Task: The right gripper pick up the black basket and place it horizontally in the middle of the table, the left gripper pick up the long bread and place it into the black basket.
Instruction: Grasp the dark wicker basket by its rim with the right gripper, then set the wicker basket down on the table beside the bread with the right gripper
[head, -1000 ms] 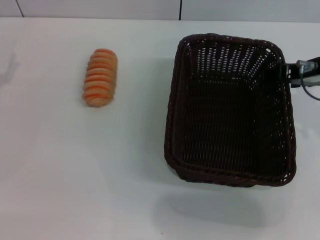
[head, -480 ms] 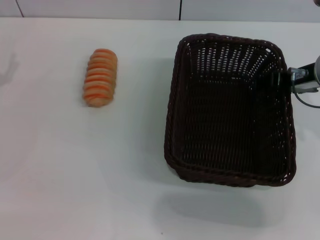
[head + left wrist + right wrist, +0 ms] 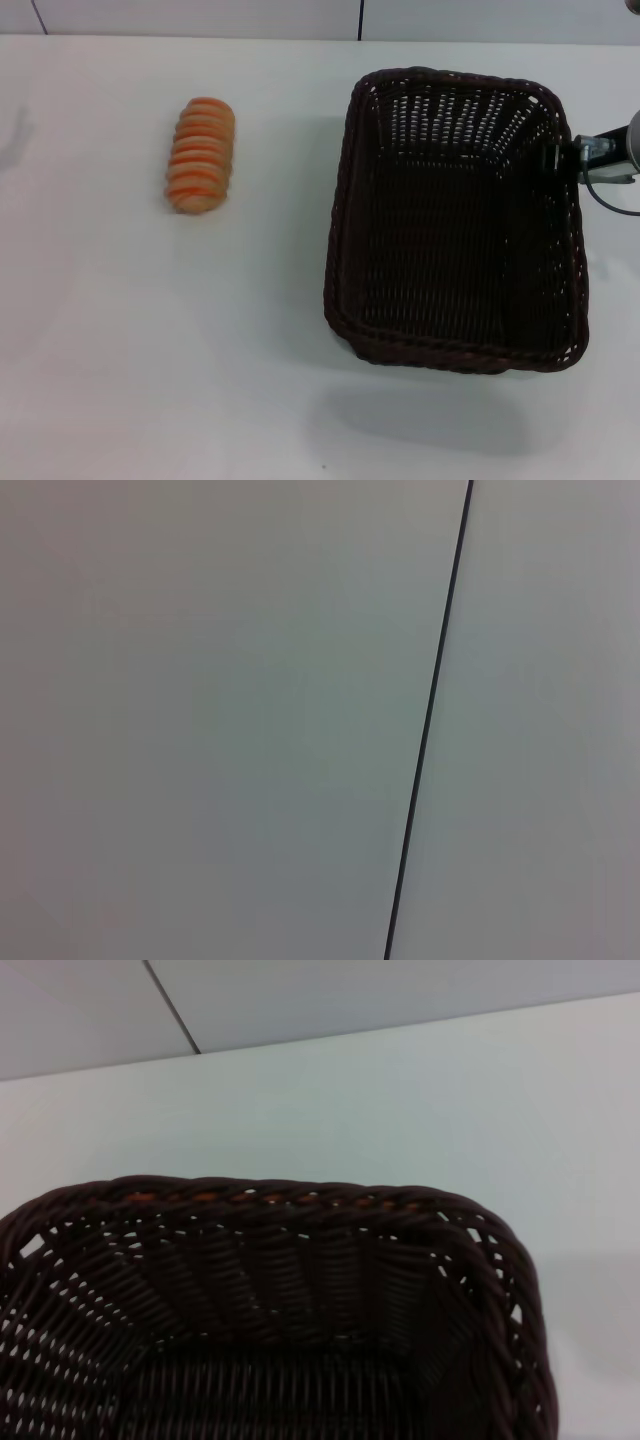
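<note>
The black basket (image 3: 455, 230) is on the right side of the white table (image 3: 150, 350), long side running away from me; its shadow lies below its near edge, but it rests on the table. It is empty. My right gripper (image 3: 562, 158) is at the basket's right rim near the far corner and is closing on it; little of it shows. The right wrist view looks into the basket's far end (image 3: 280, 1260). The long bread (image 3: 200, 155), tan with orange stripes, lies at the far left of the table, apart from the basket. The left gripper is out of view.
A grey wall with a dark seam (image 3: 361, 18) runs behind the table. The left wrist view shows only wall panels and a seam (image 3: 430, 720). A thin grey cable (image 3: 610, 200) hangs by the right gripper.
The right gripper has moved in to the left at the basket's right rim, and the basket has shifted slightly left with it. The bread has not moved.
</note>
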Robot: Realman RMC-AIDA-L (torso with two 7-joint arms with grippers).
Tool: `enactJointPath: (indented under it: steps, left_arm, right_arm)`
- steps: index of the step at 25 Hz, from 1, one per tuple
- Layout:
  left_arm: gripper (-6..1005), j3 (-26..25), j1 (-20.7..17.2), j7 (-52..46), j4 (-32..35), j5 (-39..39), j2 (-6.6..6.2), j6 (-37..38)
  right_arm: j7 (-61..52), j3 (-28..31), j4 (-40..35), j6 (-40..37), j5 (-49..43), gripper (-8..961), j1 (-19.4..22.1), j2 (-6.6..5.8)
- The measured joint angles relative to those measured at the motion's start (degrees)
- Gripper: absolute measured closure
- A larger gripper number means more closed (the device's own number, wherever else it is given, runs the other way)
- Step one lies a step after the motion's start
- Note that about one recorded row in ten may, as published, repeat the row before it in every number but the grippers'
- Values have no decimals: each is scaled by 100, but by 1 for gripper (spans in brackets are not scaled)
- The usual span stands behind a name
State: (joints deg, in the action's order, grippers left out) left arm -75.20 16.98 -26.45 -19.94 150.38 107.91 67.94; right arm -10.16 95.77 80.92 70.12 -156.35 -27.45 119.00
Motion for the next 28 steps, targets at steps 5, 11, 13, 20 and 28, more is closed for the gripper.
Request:
enactJointPath:
  steps: [5, 11, 13, 20, 28]
  left_arm:
    - [144, -4, 3, 0, -1, 0, 9, 1]
    - [145, -9, 16, -8, -1, 1, 21, 2]
    - [145, -17, 19, -13, -1, 1, 24, 3]
    - [146, -35, 50, -17, -57, 242, 23, -116]
    - [146, -173, 98, 147, -83, 353, 42, -426]
  right_arm:
    - [31, 4, 8, -57, 0, 708, -10, -4]
    - [294, 94, -23, -242, 0, 762, 1, -8]
    - [547, 140, -7, -412, 2, 762, 22, -8]
    - [1969, 633, -18, -689, 401, 763, -144, -25]
    - [3587, 1418, -19, -252, 585, 765, -679, -130]
